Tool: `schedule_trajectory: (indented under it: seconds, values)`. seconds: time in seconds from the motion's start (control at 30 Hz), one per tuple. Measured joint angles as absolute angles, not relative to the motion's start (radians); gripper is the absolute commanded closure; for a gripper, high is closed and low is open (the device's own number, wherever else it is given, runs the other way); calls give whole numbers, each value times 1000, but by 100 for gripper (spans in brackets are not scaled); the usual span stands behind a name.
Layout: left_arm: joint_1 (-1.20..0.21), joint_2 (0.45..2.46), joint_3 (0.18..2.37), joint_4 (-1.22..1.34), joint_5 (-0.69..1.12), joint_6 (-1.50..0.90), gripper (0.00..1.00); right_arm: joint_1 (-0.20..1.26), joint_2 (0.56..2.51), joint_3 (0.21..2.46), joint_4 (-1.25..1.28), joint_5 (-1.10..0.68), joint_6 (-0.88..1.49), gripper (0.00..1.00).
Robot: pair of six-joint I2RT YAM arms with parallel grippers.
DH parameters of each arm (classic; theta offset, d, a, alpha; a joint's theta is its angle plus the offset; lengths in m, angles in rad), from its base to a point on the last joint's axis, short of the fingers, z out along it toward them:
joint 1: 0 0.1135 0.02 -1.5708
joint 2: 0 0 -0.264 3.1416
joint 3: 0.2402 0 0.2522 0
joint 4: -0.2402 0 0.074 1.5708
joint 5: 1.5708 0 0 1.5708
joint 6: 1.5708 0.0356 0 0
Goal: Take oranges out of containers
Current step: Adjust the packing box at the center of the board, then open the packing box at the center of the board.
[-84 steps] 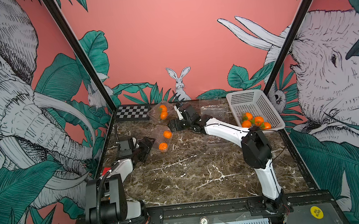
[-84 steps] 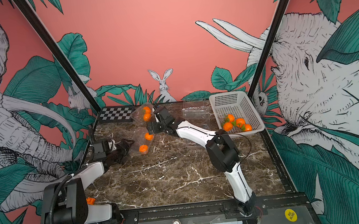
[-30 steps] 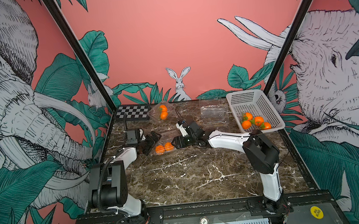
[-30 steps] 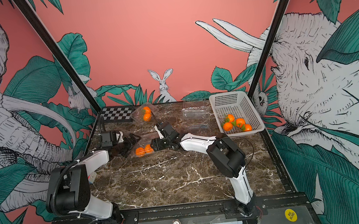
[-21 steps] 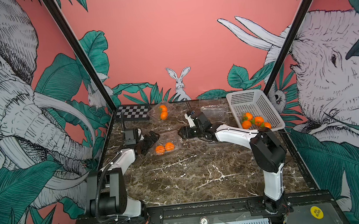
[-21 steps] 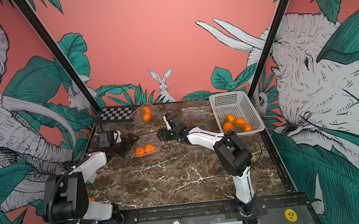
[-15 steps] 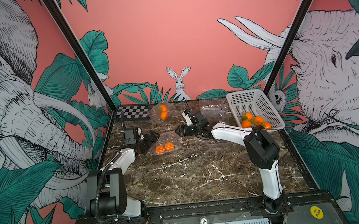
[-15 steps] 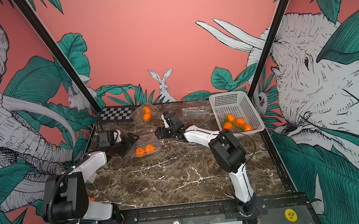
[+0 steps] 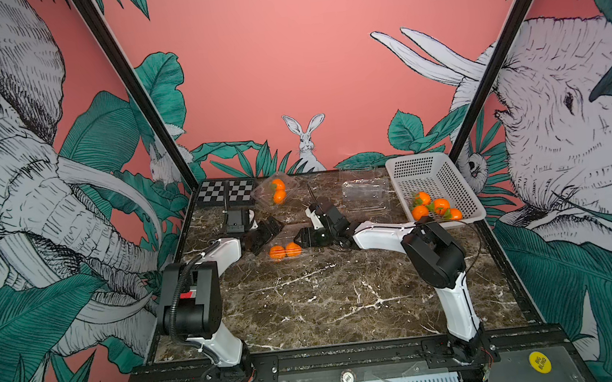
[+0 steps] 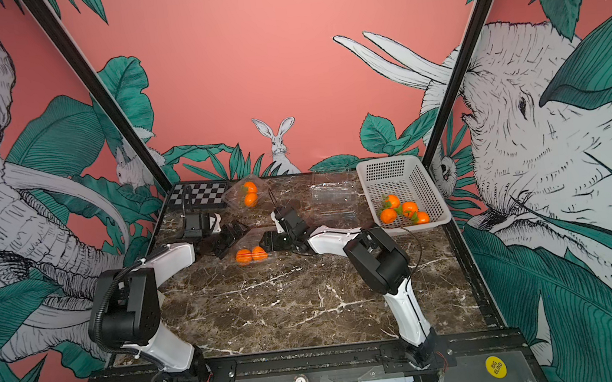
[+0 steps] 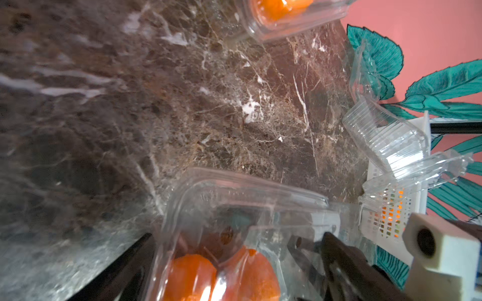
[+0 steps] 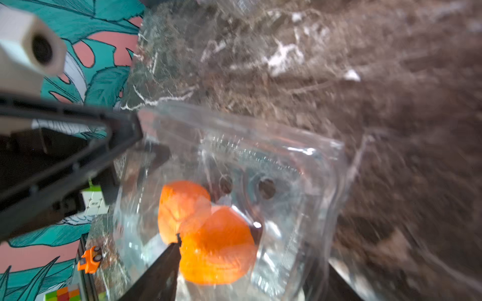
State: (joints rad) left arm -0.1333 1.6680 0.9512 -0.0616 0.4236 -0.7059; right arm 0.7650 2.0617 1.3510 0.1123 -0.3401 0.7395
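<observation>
Clear container (image 12: 300,161) lies crosswise between left tool (image 9: 268,234) and right tool (image 9: 301,239), both agape.

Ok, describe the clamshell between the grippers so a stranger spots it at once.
On the marble table, the left gripper and right gripper face each other. The clear clamshell between them holds two oranges side by side; the other filled box sits far back by the checkerboard, and the boxes near the white basket are empty.
</observation>
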Motion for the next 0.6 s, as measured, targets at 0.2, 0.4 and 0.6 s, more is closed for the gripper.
schedule_trajectory:
  seconds: [0.2, 0.4, 0.6]
  values:
    - [-155, 1707, 1001, -71, 417, -690, 1, 748, 1916, 1187, 133, -315, 771, 27]
    - [-156, 1696, 992, -92, 396, -672, 1, 714, 1833, 1097, 178, -312, 803, 26]
    - [-156, 1658, 921, -67, 402, -674, 1, 719, 1858, 1056, 263, -338, 866, 27]
